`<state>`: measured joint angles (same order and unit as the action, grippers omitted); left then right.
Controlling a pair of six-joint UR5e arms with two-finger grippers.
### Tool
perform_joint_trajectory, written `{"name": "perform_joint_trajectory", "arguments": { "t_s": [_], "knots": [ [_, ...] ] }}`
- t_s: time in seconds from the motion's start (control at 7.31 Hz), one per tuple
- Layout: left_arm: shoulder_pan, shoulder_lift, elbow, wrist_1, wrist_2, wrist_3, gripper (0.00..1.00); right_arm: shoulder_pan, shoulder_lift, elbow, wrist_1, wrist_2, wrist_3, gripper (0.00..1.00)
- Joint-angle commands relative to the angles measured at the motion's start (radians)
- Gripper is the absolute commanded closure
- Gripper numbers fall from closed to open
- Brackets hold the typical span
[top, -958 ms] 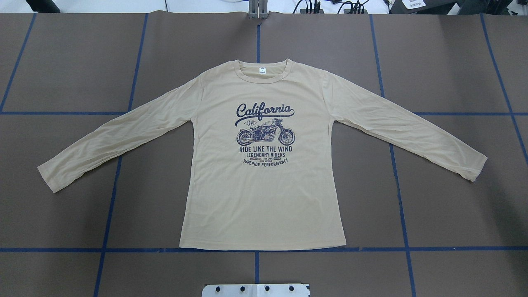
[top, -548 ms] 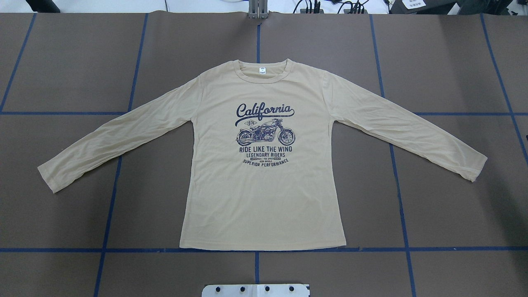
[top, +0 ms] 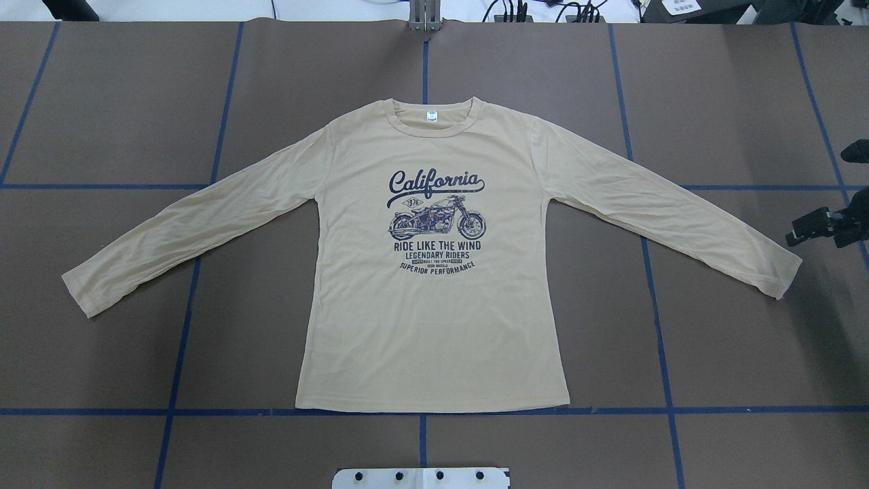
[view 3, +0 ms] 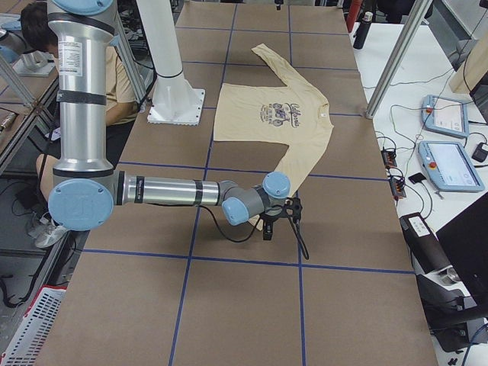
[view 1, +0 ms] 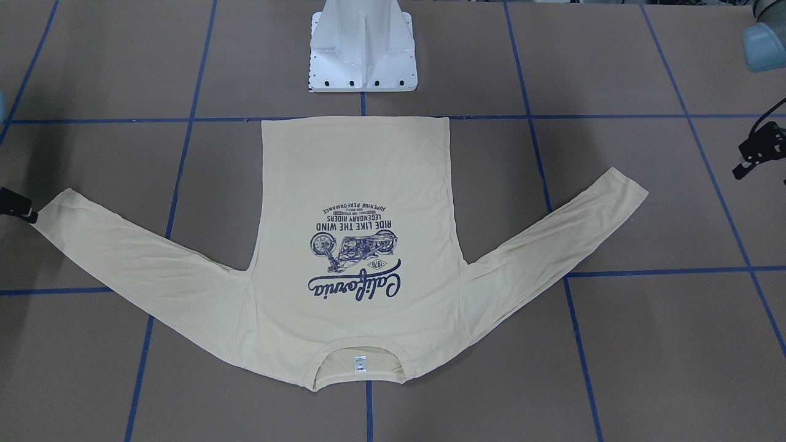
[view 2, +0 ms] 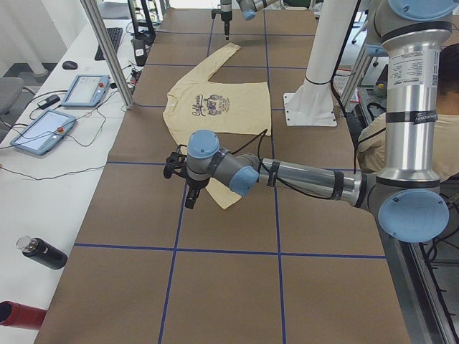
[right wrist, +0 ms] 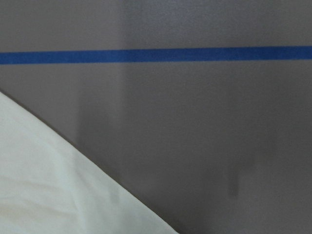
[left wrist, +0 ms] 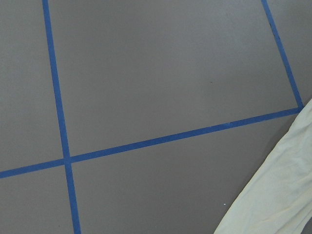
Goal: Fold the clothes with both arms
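Observation:
The cream-yellow long-sleeved T-shirt (top: 434, 326) lies flat and face up on the brown table, both sleeves spread out and down, the collar away from the robot. My right gripper (top: 815, 229) hangs just outside the right sleeve's cuff (top: 781, 278), apart from it; it also shows at the edge of the front-facing view (view 1: 15, 205). My left gripper (view 1: 756, 150) is out of the overhead view and hovers beside the left cuff (view 2: 224, 199). The wrist views show sleeve fabric (left wrist: 273, 195) (right wrist: 48, 185) and taped table. Both grippers are open.
The white pedestal base (view 1: 362, 55) stands just behind the shirt's hem. Blue tape lines (top: 652, 285) grid the table. A side bench holds tablets (view 2: 43, 132) and a dark bottle (view 2: 43, 252). A metal post (view 2: 107, 50) rises at the table's far edge.
My right gripper has come into the overhead view at the right edge, near the right cuff. The shirt has not moved.

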<state>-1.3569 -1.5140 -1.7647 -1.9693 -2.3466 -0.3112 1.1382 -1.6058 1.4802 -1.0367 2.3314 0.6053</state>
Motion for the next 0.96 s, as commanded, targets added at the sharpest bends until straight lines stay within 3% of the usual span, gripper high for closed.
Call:
{"name": "perform_joint_trajectory", "arguments": {
  "t_s": [0.0, 0.82],
  "knots": [
    [0.001, 0.000, 0.013, 0.000, 0.000, 0.000, 0.00, -0.020, 0.000, -0.020, 0.018, -0.010, 0.031, 0.00],
    [0.001, 0.001, 0.005, 0.001, 0.001, -0.002, 0.00, -0.032, 0.000, -0.043, 0.020, -0.007, 0.033, 0.13]
  ]
}}
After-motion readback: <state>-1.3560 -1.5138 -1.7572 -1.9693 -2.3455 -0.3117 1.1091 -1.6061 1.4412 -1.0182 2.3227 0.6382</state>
